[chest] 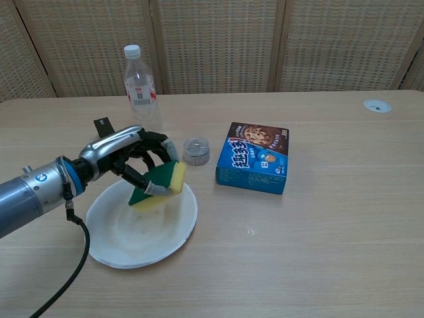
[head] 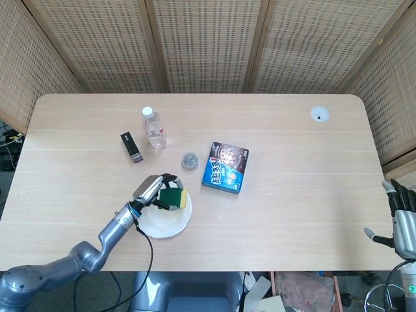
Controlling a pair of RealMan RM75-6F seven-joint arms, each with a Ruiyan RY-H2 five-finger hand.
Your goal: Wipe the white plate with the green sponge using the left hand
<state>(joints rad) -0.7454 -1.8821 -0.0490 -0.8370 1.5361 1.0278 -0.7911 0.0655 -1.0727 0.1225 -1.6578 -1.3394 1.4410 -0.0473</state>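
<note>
Nearest the edge sits the plate (chest: pixel 142 232), white and shallow, at the near left of the table (chest: pixel 344 218). Over its far side the left hand (chest: pixel 129 158) has its fingers clamped on the sponge (chest: pixel 159 184), green face to the left and yellow to the right, held on edge over the plate. I can't tell whether the sponge actually touches the plate or hangs just above it. The right hand (head: pixel 402 224) idles off the near right corner, fingers apart, holding nothing.

The grip looks like a fingertip pinch, so a hard press could twist the sponge loose. The plate is light and unheld, so a sideways stroke may shove it instead of wiping it, perhaps toward the near edge.

Just beyond the plate stands a small jar (chest: pixel 196 151), with a blue box (chest: pixel 255 165) to its right; a wide sweep could knock the jar. Farther back are a dark block (chest: pixel 103 127) and a bottle (chest: pixel 139 86).
</note>
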